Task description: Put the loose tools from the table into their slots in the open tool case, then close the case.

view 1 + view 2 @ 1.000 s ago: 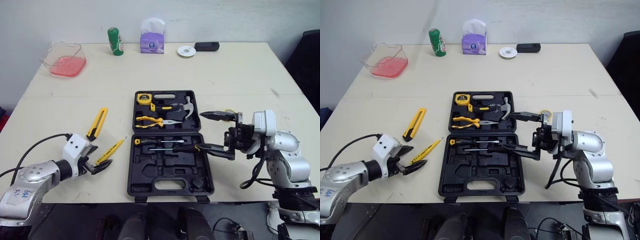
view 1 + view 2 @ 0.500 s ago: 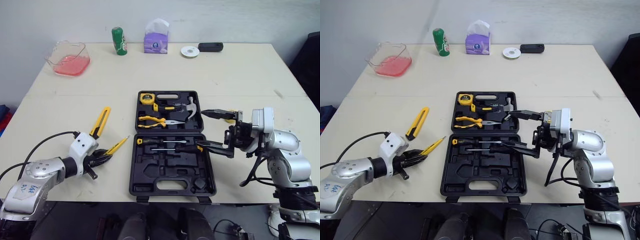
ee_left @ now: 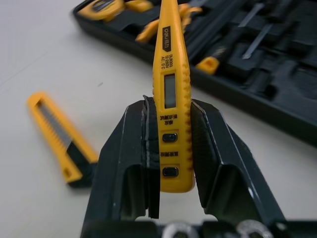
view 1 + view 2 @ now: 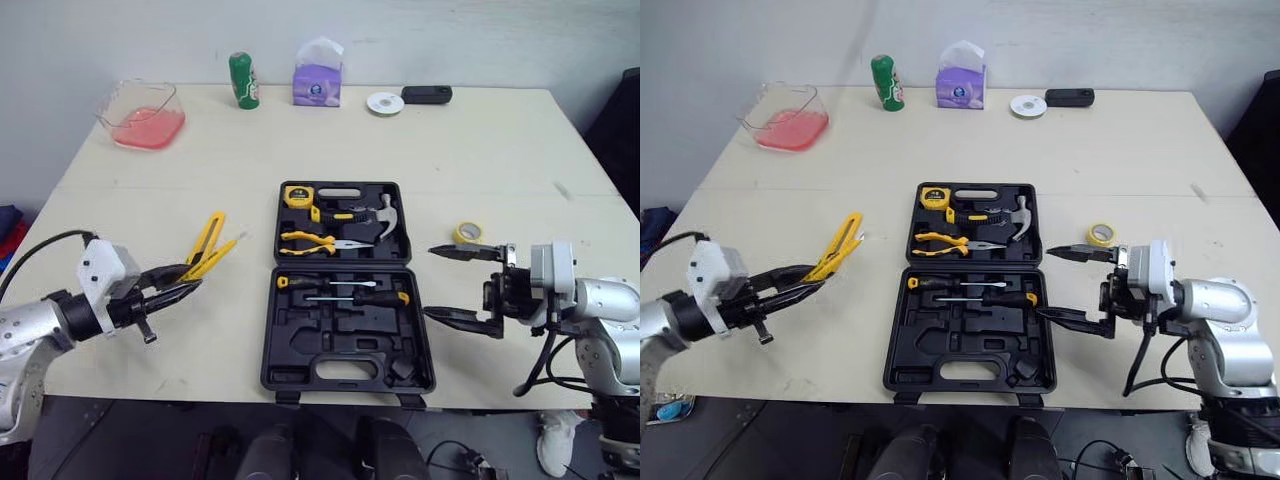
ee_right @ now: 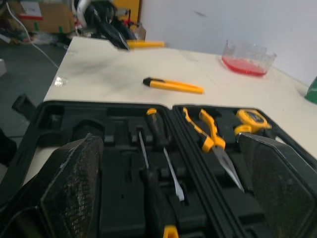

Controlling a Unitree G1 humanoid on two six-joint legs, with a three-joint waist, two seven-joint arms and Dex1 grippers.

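Note:
The black tool case (image 4: 340, 346) lies open at the table's middle, holding a tape measure (image 4: 291, 195), a hammer (image 4: 384, 214), pliers (image 4: 318, 240) and screwdrivers (image 4: 345, 291). My left gripper (image 3: 171, 105) hangs left of the case, above the table, shut on a yellow tester pen (image 3: 170, 94) that points toward the case. A yellow utility knife (image 4: 209, 231) lies on the table just beyond the pen. A yellow tape roll (image 4: 467, 232) sits right of the case. My right gripper (image 4: 430, 282) stands open and empty at the case's right edge, near that roll.
Along the far edge stand a clear container of pink liquid (image 4: 143, 112), a green can (image 4: 242, 80), a purple tissue pack (image 4: 317, 82), a white disc (image 4: 385, 102) and a small black device (image 4: 427, 94).
The left gripper shut on the tester pen and lifted it off the table. The right gripper pulled back to the right, off the case. The camera shifted.

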